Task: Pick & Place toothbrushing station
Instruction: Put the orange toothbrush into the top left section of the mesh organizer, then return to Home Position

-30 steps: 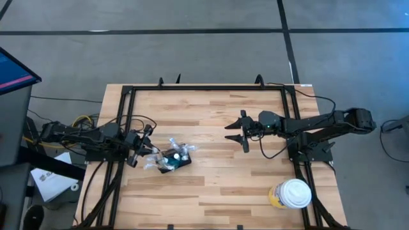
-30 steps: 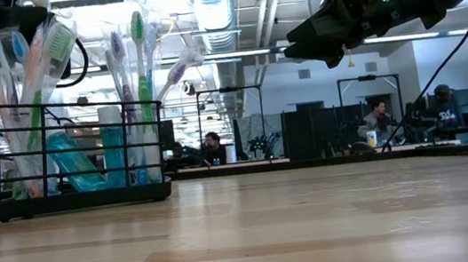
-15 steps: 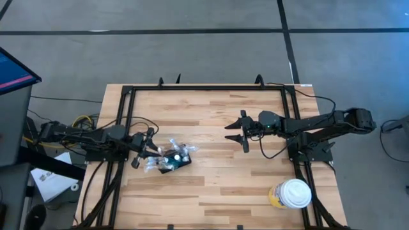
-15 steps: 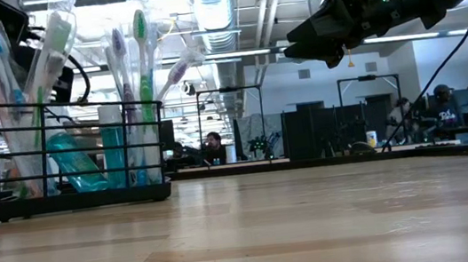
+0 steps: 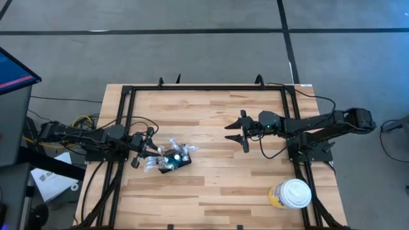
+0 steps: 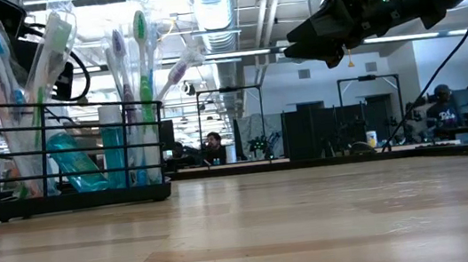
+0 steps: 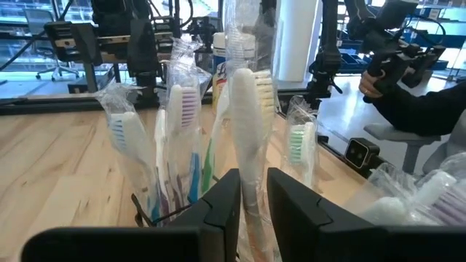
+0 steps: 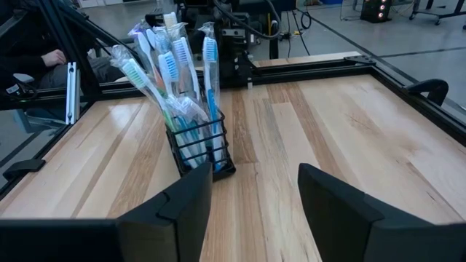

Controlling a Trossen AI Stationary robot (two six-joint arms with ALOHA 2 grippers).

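The toothbrushing station (image 5: 176, 161) is a small black wire holder full of wrapped toothbrushes. It stands on its base left of the table's middle, also shown in the low view (image 6: 75, 150) and the right wrist view (image 8: 200, 149). My left gripper (image 5: 148, 152) is level at the station's left end. It is open, with its fingers on either side of a wrapped white toothbrush (image 7: 251, 124) that stands in the holder. My right gripper (image 5: 236, 135) hangs open above the table, right of the middle, with nothing between its fingers (image 8: 255, 175). My left gripper comes level from the table's left. One finger (image 7: 222, 207) stands on each side of the white toothbrush's handle (image 7: 252, 185), below the head. The gap is narrow, and I cannot tell whether the fingers touch the wrapper. The toothbrush stands upright in the holder.
A yellowish cup with a white lid (image 5: 293, 193) stands at the table's near right corner. A black frame (image 5: 211, 88) runs along the table's edges. A person's sleeve and hand (image 7: 386, 73) show beyond the table. Bare wood lies between the station and my right gripper.
My left gripper has opened. Its fingers stand wider apart in the high view than a second ago, and more of them shows beside the brushes in the low view. The wrapped brushes at that end of the station have shifted a little. The holder has stayed in place.
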